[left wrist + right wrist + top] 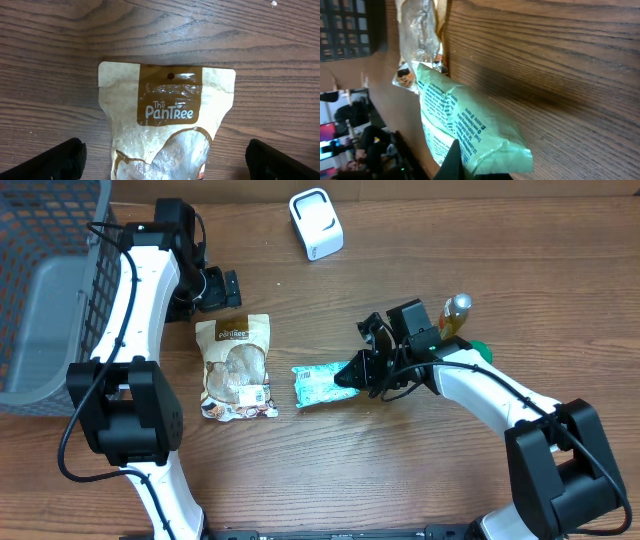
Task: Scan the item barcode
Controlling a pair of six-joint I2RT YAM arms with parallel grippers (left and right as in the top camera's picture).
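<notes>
The item, a pale green printed packet (318, 386), is held up above the table's middle. My right gripper (352, 370) is shut on its right end. In the right wrist view the packet (470, 125) fills the lower left, pinched by a dark finger (452, 162) at the bottom edge. I cannot make out a barcode on it. A white scanner (316, 223) stands at the back centre. My left gripper (218, 288) hangs open just beyond the top of a beige and brown PanTree pouch (236, 366). Its fingers (55, 162) stand on either side of the pouch (167, 115) without touching it.
A grey mesh basket (50, 290) takes up the far left. A white-capped bottle (456, 313) and a green object (482, 349) stand behind the right arm. The pouch (420, 30) lies just left of the packet.
</notes>
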